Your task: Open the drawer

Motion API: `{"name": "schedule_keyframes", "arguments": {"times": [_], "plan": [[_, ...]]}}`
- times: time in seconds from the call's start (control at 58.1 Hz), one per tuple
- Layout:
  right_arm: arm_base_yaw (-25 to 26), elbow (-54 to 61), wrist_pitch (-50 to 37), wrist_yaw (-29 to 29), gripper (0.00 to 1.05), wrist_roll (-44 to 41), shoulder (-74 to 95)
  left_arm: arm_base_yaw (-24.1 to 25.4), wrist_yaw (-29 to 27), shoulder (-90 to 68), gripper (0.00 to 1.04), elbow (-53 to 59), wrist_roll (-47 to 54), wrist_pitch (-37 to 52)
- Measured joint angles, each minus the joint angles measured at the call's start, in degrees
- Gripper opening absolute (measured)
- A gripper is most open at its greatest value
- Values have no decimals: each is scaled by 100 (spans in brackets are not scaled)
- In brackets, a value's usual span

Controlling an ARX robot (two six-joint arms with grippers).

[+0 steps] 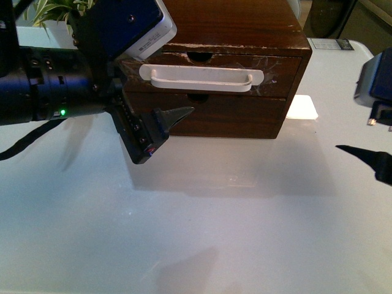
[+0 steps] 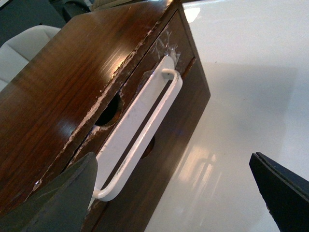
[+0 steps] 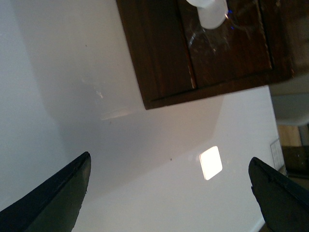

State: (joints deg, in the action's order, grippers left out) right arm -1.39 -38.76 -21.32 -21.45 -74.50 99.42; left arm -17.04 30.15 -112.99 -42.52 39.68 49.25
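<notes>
The shut drawer (image 1: pixel 285 70) is seen at twelve o'clock. The left gripper (image 2: pixel 173 159) is spread wide by the nine o'clock end of the handle (image 1: pixel 202 79); the bar should be straddled squarely, clamped, then drawn straight back. The right gripper (image 3: pixel 169 159) is spread too.

Drawer (image 1: pixel 285 67) sits flush in cabinet (image 1: pixel 233 24), white handle (image 1: pixel 202 78) across front. Left gripper (image 1: pixel 160 122) near handle's left end; right gripper (image 1: pixel 370 162) well apart, at frame edge.
</notes>
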Motion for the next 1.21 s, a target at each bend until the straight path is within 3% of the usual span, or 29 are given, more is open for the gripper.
{"name": "schedule_keyframes", "arguments": {"times": [0.465, 1.206], "plan": [[-516, -951, -98, -212, 96, -199, 879, 50, -31, -590, 96, -612, 323, -435], [-970, -1644, 645, -345, 96, -776, 1340, -166, -59, -1082, 96, -1362, 844, -1080]]}}
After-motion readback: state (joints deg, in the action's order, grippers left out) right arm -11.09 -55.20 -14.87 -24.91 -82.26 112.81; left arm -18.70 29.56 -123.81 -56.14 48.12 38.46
